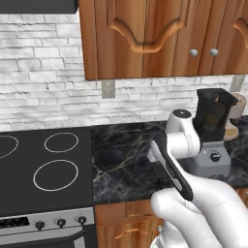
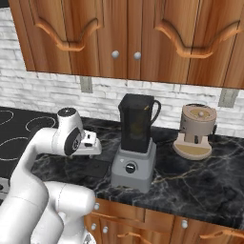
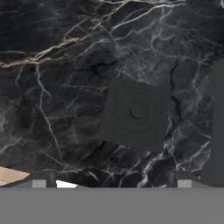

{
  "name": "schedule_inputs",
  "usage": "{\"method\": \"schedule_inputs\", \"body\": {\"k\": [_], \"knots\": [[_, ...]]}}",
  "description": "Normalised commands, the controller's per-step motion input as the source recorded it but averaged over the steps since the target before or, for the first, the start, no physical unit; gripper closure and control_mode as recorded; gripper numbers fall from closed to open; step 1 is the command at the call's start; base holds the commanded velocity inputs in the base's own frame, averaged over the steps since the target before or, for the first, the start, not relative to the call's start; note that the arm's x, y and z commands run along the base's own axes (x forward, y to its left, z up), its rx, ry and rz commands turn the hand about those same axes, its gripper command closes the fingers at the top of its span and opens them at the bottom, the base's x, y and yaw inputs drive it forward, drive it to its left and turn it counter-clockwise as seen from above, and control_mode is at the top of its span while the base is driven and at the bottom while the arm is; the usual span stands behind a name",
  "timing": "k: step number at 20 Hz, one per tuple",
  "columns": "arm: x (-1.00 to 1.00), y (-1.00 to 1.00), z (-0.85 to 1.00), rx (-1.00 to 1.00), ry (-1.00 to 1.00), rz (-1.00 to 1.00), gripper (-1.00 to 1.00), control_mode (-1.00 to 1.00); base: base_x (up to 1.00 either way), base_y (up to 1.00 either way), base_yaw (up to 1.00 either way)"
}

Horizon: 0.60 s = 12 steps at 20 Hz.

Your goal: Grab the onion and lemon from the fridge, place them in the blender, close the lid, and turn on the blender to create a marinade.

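On the black marble counter (image 2: 200, 181) stood one blender (image 2: 135, 143), its grey base carrying one round front knob (image 2: 130, 167) and a tall dark jar with no lid on top. One flat, dark square lid (image 3: 134, 113) lay on the stone just left of the blender's base, directly below the gripper (image 3: 111, 186), which hovered above it apart from it, its two fingertips (image 3: 39, 183) spread wide and holding nothing. In the right base view the lid (image 2: 93, 167) showed as a dark patch under the white hand, partly masked by the arm. A yellowish shape was faintly visible through the jar's dark wall; what it was could not be made out. One tan coffee machine (image 2: 195, 131) stood to the blender's right, well apart from it. Two wall outlets (image 2: 86, 85) were set in the white brick. Three burner rings (image 1: 55, 174) showed on the stove (image 1: 29, 193) at left, one cut off at the edge, with three knobs (image 1: 61, 223) along its front.
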Motion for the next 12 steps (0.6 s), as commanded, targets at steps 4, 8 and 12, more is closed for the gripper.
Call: {"method": "schedule_inputs", "body": {"k": [4, 8, 12], "knots": [[0.13, -0.14, -0.43, 0.00, 0.04, -0.06, -1.00, -1.00, 0.00, 0.00, 0.00], [0.10, -0.24, -0.37, 0.03, 0.06, -0.14, -1.00, -1.00, 0.00, 0.00, 0.00], [0.23, -0.20, -0.29, 0.01, 0.03, -0.14, -1.00, -1.00, 0.00, 0.00, 0.00]]}}
